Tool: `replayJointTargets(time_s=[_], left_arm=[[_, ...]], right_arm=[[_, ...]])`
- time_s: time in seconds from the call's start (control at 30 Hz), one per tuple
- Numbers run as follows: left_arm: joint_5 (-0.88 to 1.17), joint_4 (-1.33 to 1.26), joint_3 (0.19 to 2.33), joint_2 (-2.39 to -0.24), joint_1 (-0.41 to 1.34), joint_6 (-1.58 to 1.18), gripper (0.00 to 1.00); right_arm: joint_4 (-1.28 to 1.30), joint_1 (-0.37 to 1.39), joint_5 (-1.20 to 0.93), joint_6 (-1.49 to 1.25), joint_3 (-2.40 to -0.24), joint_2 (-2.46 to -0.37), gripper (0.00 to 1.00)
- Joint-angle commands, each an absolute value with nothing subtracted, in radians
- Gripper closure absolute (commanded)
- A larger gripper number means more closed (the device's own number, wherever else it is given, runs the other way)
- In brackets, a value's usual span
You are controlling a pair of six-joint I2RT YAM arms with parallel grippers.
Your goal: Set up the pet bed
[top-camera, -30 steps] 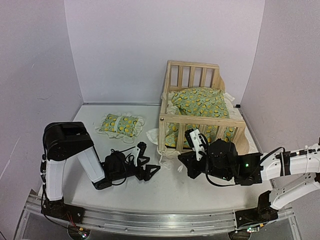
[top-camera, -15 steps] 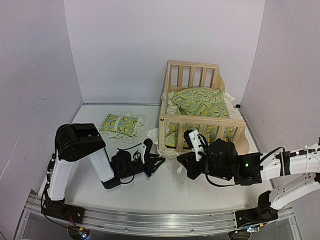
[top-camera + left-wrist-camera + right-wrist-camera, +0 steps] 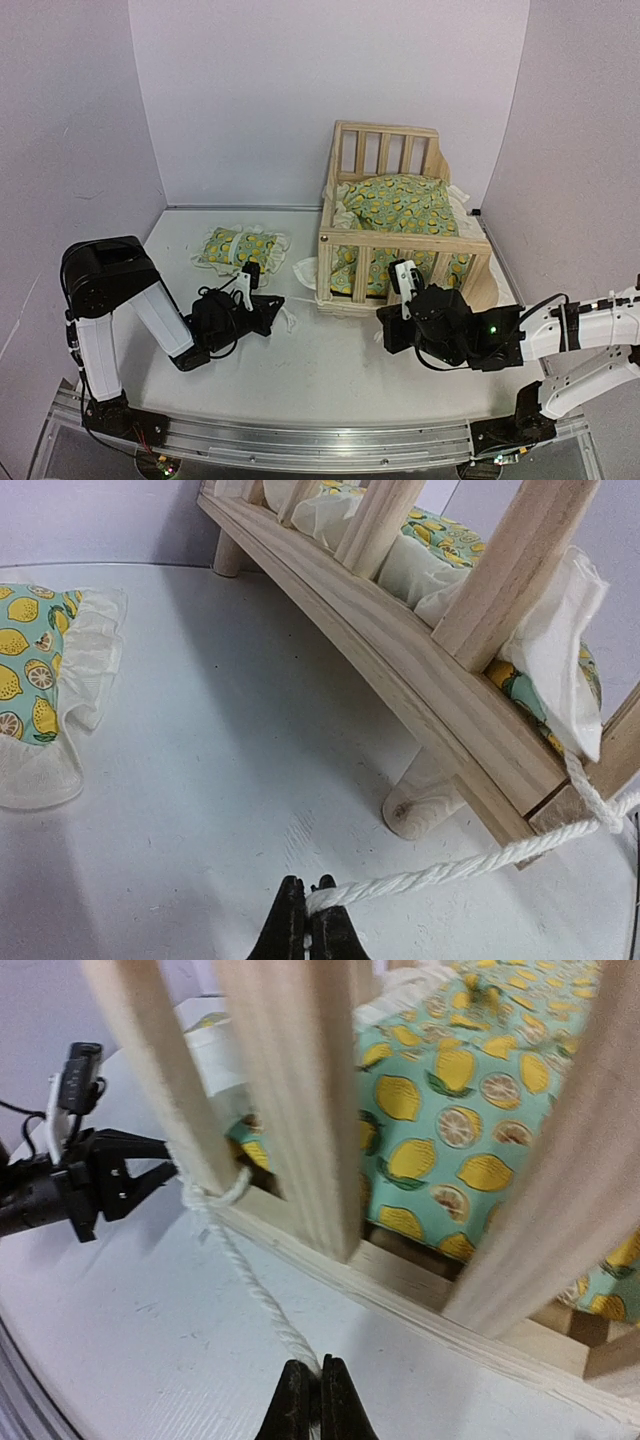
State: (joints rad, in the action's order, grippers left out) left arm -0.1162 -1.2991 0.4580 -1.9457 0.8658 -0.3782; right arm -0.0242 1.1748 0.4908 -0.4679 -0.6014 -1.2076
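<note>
The pet bed is a pale pine slatted frame at the back right, with its lemon-print cushion inside. The small matching pillow lies on the table to its left. A white rope is looped round the bed's front left corner post. My left gripper is shut on one end of it and holds it taut just above the table. My right gripper is shut on the other rope strand, in front of the bed's low rail.
Purple walls close in the white table on three sides. The bed's round foot stands close to my left gripper's rope. The left gripper shows in the right wrist view, left of the corner post.
My left gripper went from open to shut on the rope near the bed's corner, then drew back to the left with it. The right gripper shifted slightly right, still shut.
</note>
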Motion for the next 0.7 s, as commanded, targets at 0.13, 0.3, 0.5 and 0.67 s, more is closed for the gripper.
replayJointTargets(time_s=[0.13,0.3,0.5,0.67], left_arm=[[-0.126,-1.102,0.462,-1.881,0.83,-0.432,0.96],[-0.117,-1.089,0.385,-1.714,0.846,-0.421,0.28],[-0.104,-0.861,0.377,-1.434,0.843,-0.436,0.14],[-0.006,-0.639,0.486,-1.268,0.817,-0.478,0.12]], right_arm=[[0.104,1.161,0.479,-0.442,-0.657,-1.116,0.79],[0.224,1.177,0.216,-0.216,-0.805,-0.904,0.32],[0.614,1.032,0.493,-0.185,-1.312,-1.098,0.13],[0.73,0.559,0.318,-0.234,-1.498,-1.202,0.15]])
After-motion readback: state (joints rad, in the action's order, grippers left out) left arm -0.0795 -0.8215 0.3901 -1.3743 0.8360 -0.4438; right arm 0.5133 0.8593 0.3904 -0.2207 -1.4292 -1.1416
